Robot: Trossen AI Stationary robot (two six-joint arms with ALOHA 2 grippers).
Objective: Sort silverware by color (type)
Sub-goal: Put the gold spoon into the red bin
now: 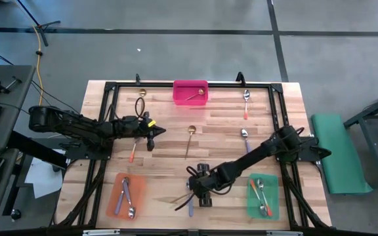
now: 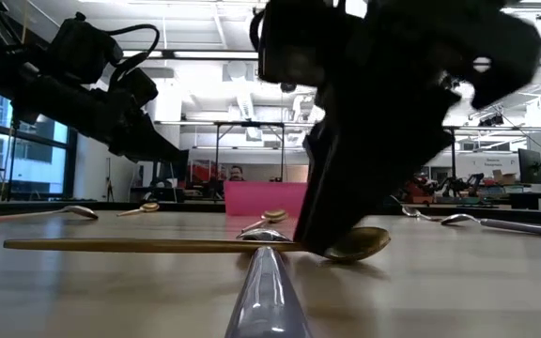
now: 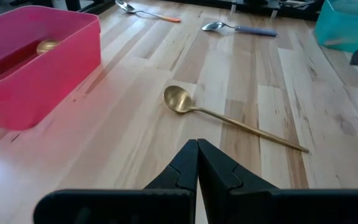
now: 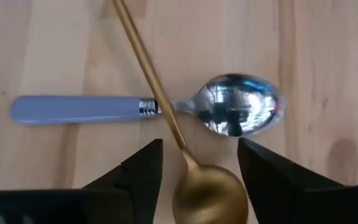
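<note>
My right gripper (image 4: 201, 180) is open and low over the near middle of the table (image 1: 197, 195). Its fingers stand on either side of a gold spoon's bowl (image 4: 210, 199). That gold spoon (image 2: 158, 245) lies across the neck of a blue-handled spoon (image 4: 79, 109), which rests flat on the wood. My left gripper (image 3: 197, 155) is shut and hovers at the table's left middle (image 1: 153, 134), pointing at another gold spoon (image 3: 182, 99) that lies flat. A pink tray (image 1: 190, 99) at the far edge holds a gold spoon (image 3: 47, 45). My right gripper's fingers (image 4: 142, 171) come from above at the gold spoon's bowl end, which lies on the table. Whether either finger touches the bowl I cannot tell.
An orange tray (image 1: 118, 196) at near left holds blue-handled spoons. A green tray (image 1: 271, 206) at near right holds orange-handled ones. Loose on the wood: an orange-handled spoon (image 1: 247, 103), a blue-handled one (image 1: 245, 139), an orange-handled one (image 1: 133, 154), and a gold one (image 1: 142, 94). A black frame edges the table.
</note>
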